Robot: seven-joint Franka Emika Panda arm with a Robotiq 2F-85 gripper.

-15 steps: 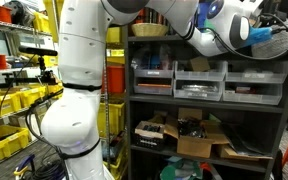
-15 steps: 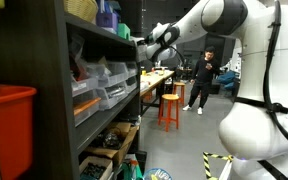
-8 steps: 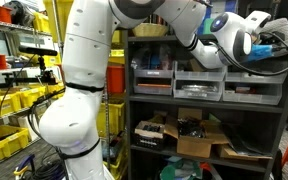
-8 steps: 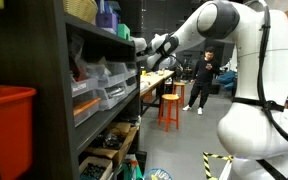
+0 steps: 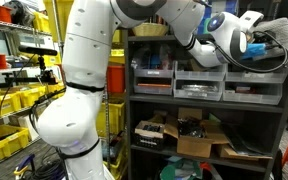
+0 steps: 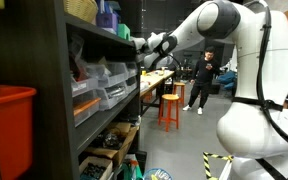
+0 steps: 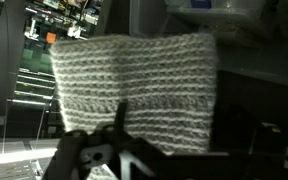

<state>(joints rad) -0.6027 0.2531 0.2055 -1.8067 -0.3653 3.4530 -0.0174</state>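
**Editor:** What is the robot reaching for up there?

**Photographer:** The white arm (image 5: pixel 84 60) stretches up and across to the top level of a dark shelving unit (image 5: pixel 209 108), because that is where the grey knitted piece (image 7: pixel 134 80) sits. The gripper (image 5: pixel 266 40) hangs level with it, at the unit's far end.

**Editor:** Is it holding anything?

**Photographer:** No. The fingers stand spread wide with nothing between them. In the wrist view one dark fingertip (image 7: pixel 121 112) rises in front of the knit's lower edge. Whether it touches, I cannot tell.

**Editor:** Why does the knit fill the wrist view?

**Photographer:** The camera faces it squarely and from close by. It stands upright, a wall of ribbed rows. That suggests soft fabric shaped as a container or wrapped round something, though any contents are hidden.

**Editor:** And around it?

**Photographer:** Plastic bins (image 5: pixel 199 82) line the middle shelf and cardboard boxes (image 5: pixel 199 143) crowd the one below, likely sorted so that small parts sit at hand height. Yellow crates (image 5: pixel 9 100) fill a wire rack beside the robot's base. In an exterior view a man (image 6: pixel 202 75) stands well apart down the aisle, near an orange stool (image 6: pixel 170 105).
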